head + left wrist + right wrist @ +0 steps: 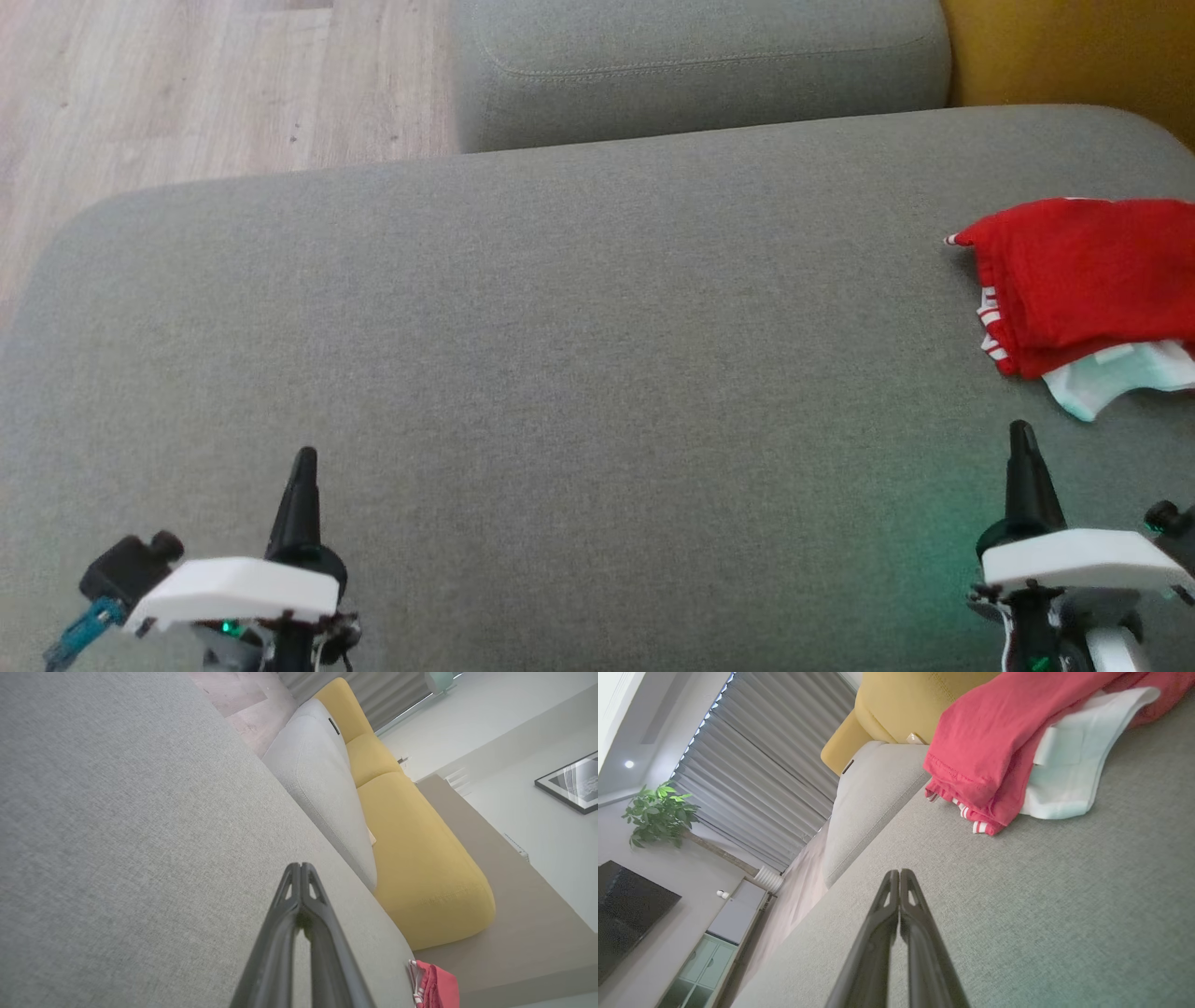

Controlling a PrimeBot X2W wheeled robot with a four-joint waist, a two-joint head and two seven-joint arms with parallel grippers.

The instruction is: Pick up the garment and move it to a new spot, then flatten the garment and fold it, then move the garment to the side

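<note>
A broad grey seat cushion [560, 327] takes up most of the head view, with pale wooden floor [187, 84] beyond its far left corner and a yellow cushion [1074, 47] at the far right. The red garment [1083, 280] lies at the cushion's right side, running off the edge of the head view. It is gathered into a compact, layered pile, with a striped trim [991, 327] along its left side and a white inner layer [1120, 373] poking out at the near corner. The left gripper [305, 462] sits low at the near left with its fingers pressed together and nothing between them, well apart from the cloth. The right gripper [1022, 434] is likewise closed and empty, and is just short of the white corner. The right wrist view shows its tips [899, 873] over bare grey fabric with the garment [994, 751] ahead. This layout fits two stages: a rumpled heap waiting to be carried to the middle, or a folded bundle already set aside. The layers look stacked but not crisp, so I cannot settle which. In either case the right arm is the near one, and the garment is soft and loosely layered — a closed fingertip brushing that white corner could drag the top layers askew. I would keep both arms' paths over bare cushion and clear of the pile's near edge.
</note>
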